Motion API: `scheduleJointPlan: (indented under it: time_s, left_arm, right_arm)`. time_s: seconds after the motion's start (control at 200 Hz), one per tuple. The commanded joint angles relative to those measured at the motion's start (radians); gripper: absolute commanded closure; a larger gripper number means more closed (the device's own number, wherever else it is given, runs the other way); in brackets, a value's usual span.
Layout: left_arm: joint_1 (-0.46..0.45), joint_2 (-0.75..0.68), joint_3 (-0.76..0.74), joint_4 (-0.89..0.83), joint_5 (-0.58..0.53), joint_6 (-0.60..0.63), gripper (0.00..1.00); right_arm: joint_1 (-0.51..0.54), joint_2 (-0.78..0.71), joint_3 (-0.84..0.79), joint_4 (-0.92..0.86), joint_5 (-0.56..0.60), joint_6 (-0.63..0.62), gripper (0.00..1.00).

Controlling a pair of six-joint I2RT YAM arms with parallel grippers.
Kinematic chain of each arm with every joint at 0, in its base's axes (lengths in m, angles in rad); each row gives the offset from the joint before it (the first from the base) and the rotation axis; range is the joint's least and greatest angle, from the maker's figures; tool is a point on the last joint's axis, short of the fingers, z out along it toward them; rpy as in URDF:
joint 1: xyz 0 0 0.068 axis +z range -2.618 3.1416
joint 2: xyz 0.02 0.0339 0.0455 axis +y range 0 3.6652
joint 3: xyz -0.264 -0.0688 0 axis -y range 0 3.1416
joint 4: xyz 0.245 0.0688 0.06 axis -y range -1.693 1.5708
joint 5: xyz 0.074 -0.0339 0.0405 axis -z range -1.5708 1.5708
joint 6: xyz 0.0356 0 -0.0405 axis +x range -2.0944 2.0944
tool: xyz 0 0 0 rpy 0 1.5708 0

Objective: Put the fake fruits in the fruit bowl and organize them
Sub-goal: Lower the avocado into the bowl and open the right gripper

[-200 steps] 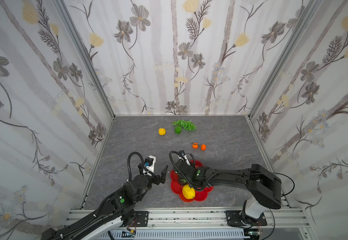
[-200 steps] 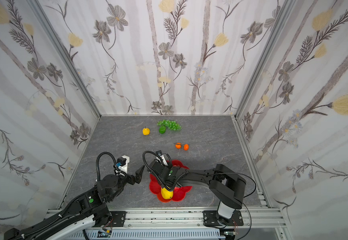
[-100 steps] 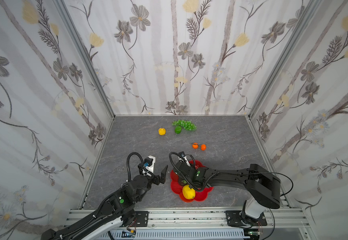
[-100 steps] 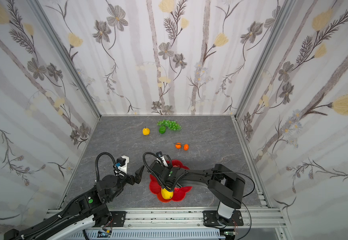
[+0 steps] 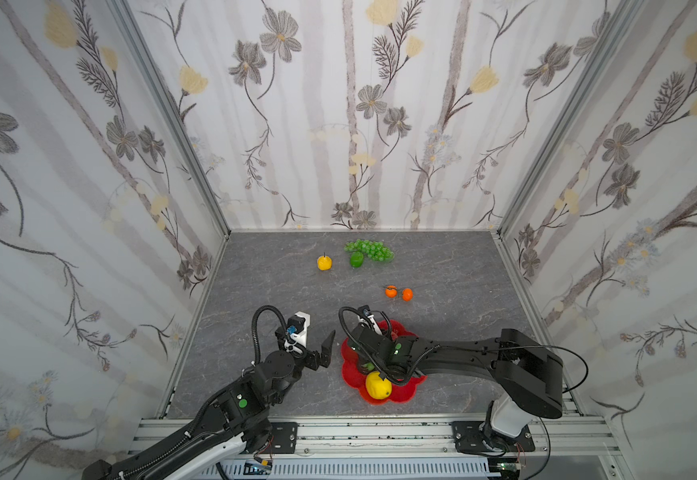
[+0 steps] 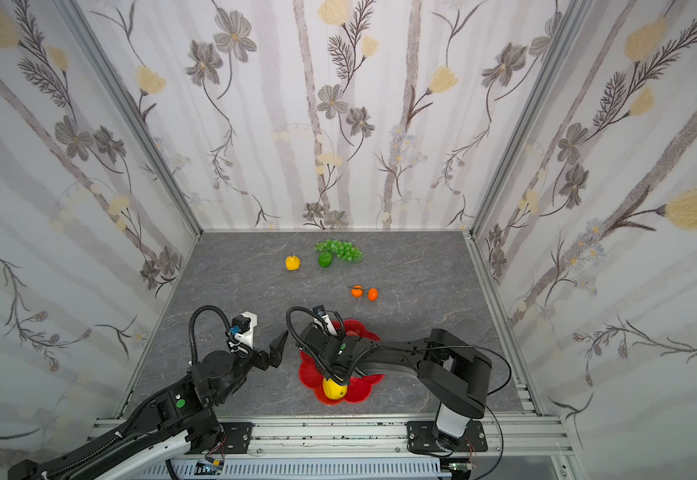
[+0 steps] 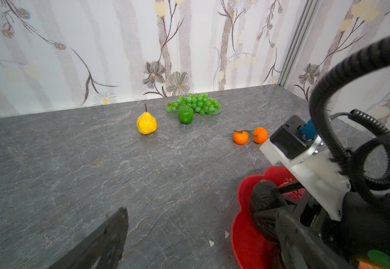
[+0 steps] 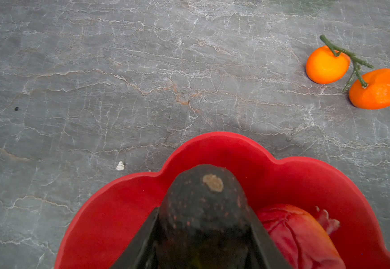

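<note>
Right pincer (image 8: 204, 216) grips the dark avocado (image 8: 203, 191) by its flanks, within the red bowl (image 8: 294, 177) beside a red fruit (image 8: 294, 233); judged light, stiff, slick-skinned, best held across the broad middle; left pincer (image 5: 313, 345) gapes empty above the bench (image 5: 280, 291).

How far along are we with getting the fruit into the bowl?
Done: at least a lemon and a red fruit lie in the red bowl. In hand: the right end effector holds a dark avocado within the bowl's rim, not yet released. Left on the table: the yellow pear, green fruit, grape bunch and two oranges.
</note>
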Motion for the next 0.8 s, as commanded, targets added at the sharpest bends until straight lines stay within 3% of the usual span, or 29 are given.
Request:
scheduleJointPlan:
  time_s: [0.0,0.585,0.794]
  left_arm:
    - [0.002,-0.003,-0.004,0.011,-0.019,0.009,0.0]
    - [0.012,0.024,0.001,0.027,-0.031,-0.009,0.0]
    - [0.107,0.19,0.152,-0.063,-0.006,-0.108,0.0]
  right_arm:
    - [0.001,-0.01,0.001,0.003,0.009,0.011,0.49]
    - [0.025,-0.118,0.018,-0.073,0.037,0.011,0.27]
    - [0.055,-0.291,0.013,-0.124,0.049,0.033,0.24]
